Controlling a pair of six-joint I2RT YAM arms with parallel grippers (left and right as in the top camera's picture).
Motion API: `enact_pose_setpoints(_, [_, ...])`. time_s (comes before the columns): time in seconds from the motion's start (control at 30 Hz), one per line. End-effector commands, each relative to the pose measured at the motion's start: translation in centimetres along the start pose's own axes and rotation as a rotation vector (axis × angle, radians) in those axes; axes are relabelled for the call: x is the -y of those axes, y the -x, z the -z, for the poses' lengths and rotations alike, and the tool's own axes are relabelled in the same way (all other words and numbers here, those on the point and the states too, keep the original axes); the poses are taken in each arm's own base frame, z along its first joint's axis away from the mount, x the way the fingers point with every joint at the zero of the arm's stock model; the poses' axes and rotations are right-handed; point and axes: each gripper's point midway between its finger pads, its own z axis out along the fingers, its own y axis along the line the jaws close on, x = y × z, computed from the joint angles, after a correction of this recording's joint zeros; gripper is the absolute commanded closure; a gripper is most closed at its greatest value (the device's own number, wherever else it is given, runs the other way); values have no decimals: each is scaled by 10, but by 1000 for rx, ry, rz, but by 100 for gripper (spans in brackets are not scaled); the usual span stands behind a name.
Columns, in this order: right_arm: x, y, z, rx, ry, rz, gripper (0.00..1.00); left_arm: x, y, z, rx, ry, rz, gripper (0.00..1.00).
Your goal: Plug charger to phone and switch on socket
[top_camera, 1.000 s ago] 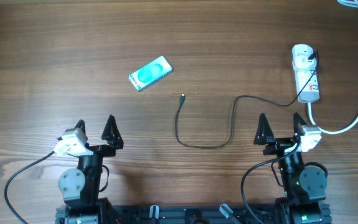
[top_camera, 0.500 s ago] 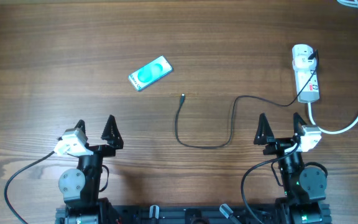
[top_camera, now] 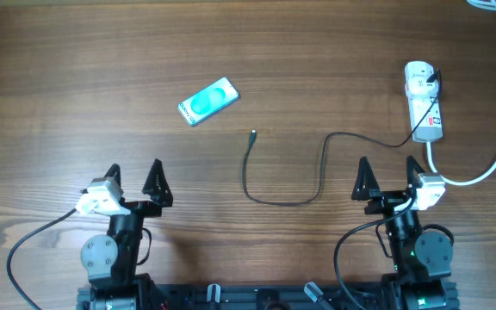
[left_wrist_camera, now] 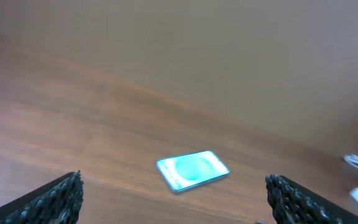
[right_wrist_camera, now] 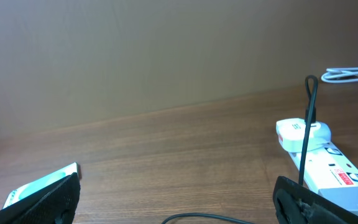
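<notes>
**Both hands open and idle; charger tip lies apart from the phone**

The left hand [top_camera: 133,172] sits at the near edge of the wooden surface [top_camera: 76,77], its fingers spread wide apart and holding nothing. The right hand [top_camera: 387,168] sits at the near edge on the other side, its fingers equally apart and empty.

The phone [top_camera: 208,101] lies flat, turquoise screen up and set at a slant, beyond the left hand and well apart from it. In the left wrist view it lies between the two fingertips, farther out on the surface.

The charger [top_camera: 282,200] lies in a loose curve across the middle of the surface. Its small plug tip [top_camera: 253,133] points away from the robot, near the phone but not touching it. The cable's other end runs to the socket [top_camera: 423,112].

The socket lies beyond the right hand, round outlet end farthest from the robot. Its white cord [top_camera: 489,168] loops off to the right. Its red-marked switch is too small to read.
</notes>
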Motion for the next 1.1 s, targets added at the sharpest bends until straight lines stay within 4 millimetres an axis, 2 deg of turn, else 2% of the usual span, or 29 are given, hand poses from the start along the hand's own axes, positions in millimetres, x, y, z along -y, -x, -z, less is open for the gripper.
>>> enact_pose_setpoints(0.0, [-4,2,1,11,23,18,0,28,0,1,-16,-158,-4,0])
enact_pose_setpoints(0.17, [-4,2,1,11,23,18,0,32,-3,-7,-97,-166,5,0])
enact_pose_setpoints(0.3, [-4,2,1,11,23,18,0,37,5,-21,-181,-157,-24,0])
enact_pose_setpoints(0.47, [-4,2,1,11,23,18,0,52,26,-54,-291,-167,-24,0])
enact_pose_setpoints(0.53, [-4,2,1,11,22,18,0,61,33,-74,-365,-168,-21,0])
enact_pose_setpoints(0.63, [-4,2,1,11,23,18,0,77,36,-98,-485,-189,-70,0])
enact_pose_setpoints(0.67, [-4,2,1,11,23,18,0,90,37,-110,-561,-204,-114,0])
enact_pose_setpoints(0.77, [-4,2,1,11,23,18,0,102,36,-125,-661,-187,-198,0])
enact_pose_setpoints(0.93, [-4,2,1,11,23,18,0,123,21,-129,-821,-233,-330,0])
enact_pose_setpoints(1.07, [-4,2,1,11,23,19,0,124,12,-124,-865,-236,-332,0])
